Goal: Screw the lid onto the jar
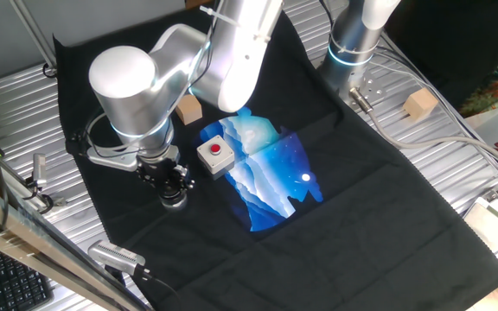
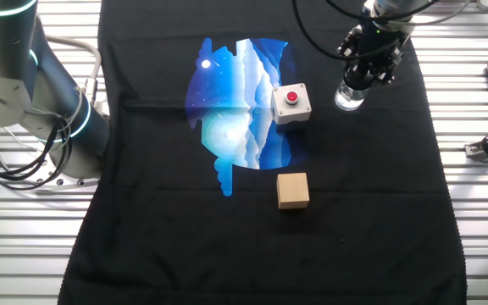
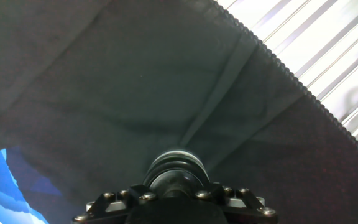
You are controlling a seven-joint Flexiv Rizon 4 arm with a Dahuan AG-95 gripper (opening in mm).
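I see a ribbed metal table (image 2: 481,254) covered by a creased black cloth (image 2: 363,246) with a serrated edge, visible against the shiny slats in the hand view. On the cloth lies a glossy blue-and-white printed patch (image 2: 235,110) with an irregular outline. A small white box with a red button (image 2: 291,103) sits at the patch's right edge in the other fixed view, and a tan wooden cube (image 2: 293,190) rests on the cloth nearer that camera. In one fixed view a second wooden cube (image 1: 420,104) lies on bare metal at the far right, beside cables. The jar (image 2: 349,96) is a short clear cylinder standing upright on the cloth just right of the button box; its glassy wall shows below the tool. The gripper (image 2: 371,63) sits directly over the jar, fingers down around its top. In the hand view a dark round lid (image 3: 176,173) appears between the fingers, ribbed at its rim, seemingly clamped, though the contact itself is hidden, so I cannot confirm the grip.
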